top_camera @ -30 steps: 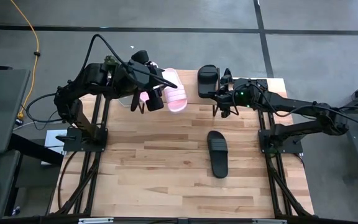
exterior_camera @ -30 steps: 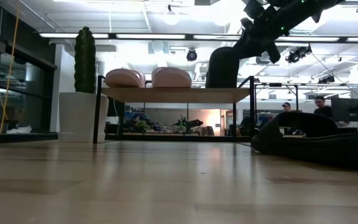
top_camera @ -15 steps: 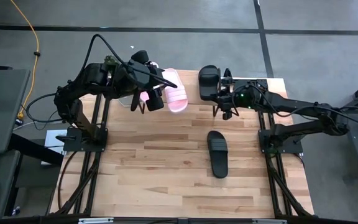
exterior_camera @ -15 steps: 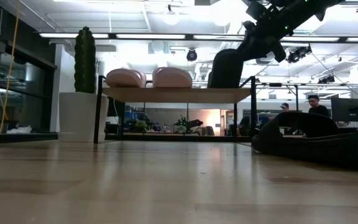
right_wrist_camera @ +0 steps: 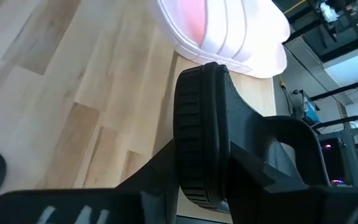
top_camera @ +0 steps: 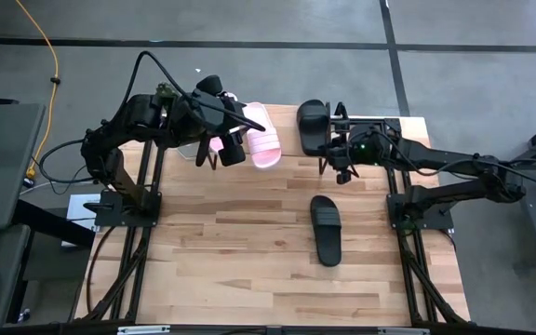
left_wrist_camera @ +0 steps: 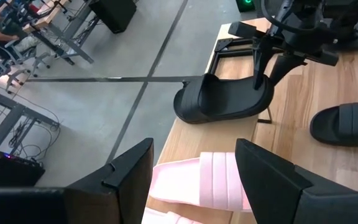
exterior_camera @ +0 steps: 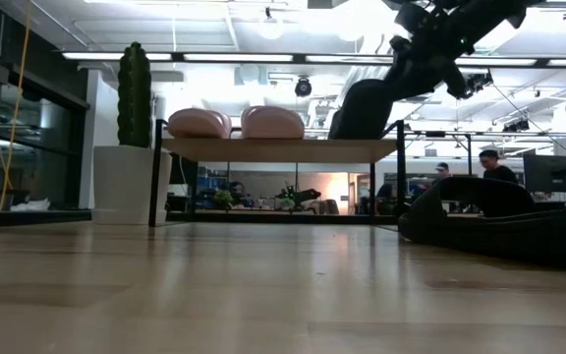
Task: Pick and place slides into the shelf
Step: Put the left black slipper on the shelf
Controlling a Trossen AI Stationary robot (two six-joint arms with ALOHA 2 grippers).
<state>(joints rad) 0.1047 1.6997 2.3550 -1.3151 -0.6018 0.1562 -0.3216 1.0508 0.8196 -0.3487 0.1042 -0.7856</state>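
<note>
Spanning the low view's middle, the shelf (exterior_camera: 278, 149) carried two pink slides (exterior_camera: 236, 123) and a black slide (exterior_camera: 362, 108). Only the high view showed another black slide (top_camera: 326, 229) at table centre. The right gripper (top_camera: 339, 156) still straddled the shelved black slide, jaws loosening; the left gripper (top_camera: 220, 153) gaped wide, empty.

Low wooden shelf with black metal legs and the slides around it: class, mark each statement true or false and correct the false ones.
1. Two pale pink slides sit on the low wooden shelf. True.
2. One black slide lies on the light wooden table. True.
3. The tall green cactus stands on the shelf. False: it stands in a white pot beside it.
4. The right gripper is over the table's middle. False: it is at the shelf, by the other black slide.
</note>
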